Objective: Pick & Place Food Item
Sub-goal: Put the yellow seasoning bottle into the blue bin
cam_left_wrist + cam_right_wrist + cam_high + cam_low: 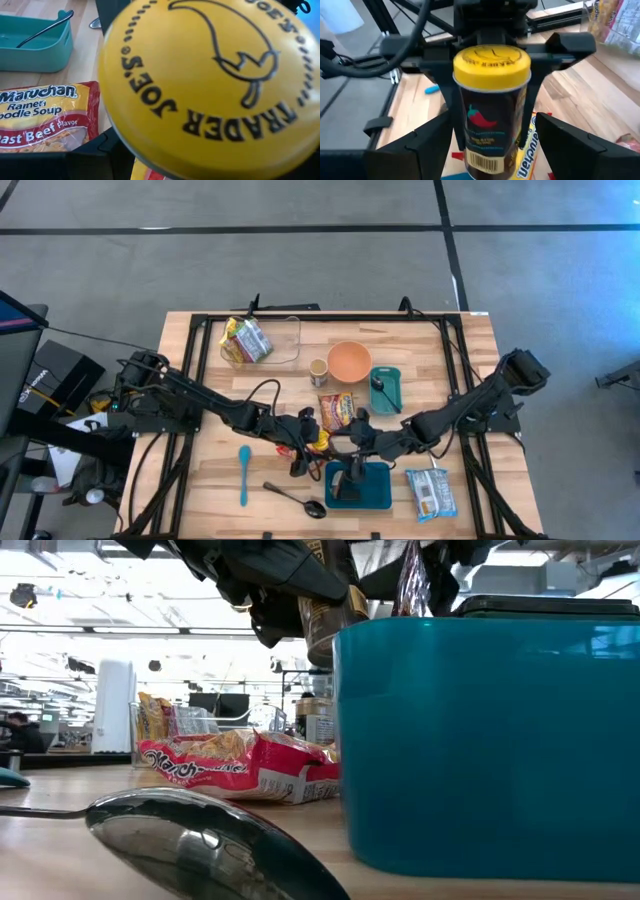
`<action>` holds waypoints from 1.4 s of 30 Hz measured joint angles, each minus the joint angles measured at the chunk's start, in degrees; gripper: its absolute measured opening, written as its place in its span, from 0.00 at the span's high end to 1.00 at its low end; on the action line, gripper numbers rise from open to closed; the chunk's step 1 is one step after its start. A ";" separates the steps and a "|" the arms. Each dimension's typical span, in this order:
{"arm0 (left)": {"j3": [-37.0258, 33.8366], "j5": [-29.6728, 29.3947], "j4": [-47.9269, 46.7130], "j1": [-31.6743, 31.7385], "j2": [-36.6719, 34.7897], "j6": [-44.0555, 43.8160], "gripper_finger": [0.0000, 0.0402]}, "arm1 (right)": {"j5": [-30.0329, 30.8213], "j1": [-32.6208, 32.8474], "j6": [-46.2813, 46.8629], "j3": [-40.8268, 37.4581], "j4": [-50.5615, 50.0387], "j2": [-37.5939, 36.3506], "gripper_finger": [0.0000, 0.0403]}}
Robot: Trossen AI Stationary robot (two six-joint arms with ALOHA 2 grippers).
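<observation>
Item: yellow-lidded spice jar [490, 115], upright, long axis vertical, pinched by my left gripper [490, 75] just above the teal tray's [385, 495] edge. My right gripper [490, 145] faces it with fingers spread either side, not touching. I count both arms equally near.

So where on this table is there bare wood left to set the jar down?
Bare wood lies left of the blue spoon, and behind the orange bowl toward the right corner. Crowded: the centre, where both grippers meet by the ramen packet and dark teal tray.
</observation>
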 joint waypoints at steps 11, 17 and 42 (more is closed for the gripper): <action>0.00 0.00 0.00 0.00 0.00 -0.02 0.46 | -1.28 -1.04 -1.28 0.02 3.12 0.30 0.31; 0.00 0.00 0.00 0.00 0.00 -0.03 0.46 | -1.46 -1.57 -1.50 0.04 4.43 0.94 0.31; 0.00 -0.20 0.01 0.00 0.00 -0.07 0.46 | -7.71 -4.27 0.94 0.02 5.53 0.98 0.31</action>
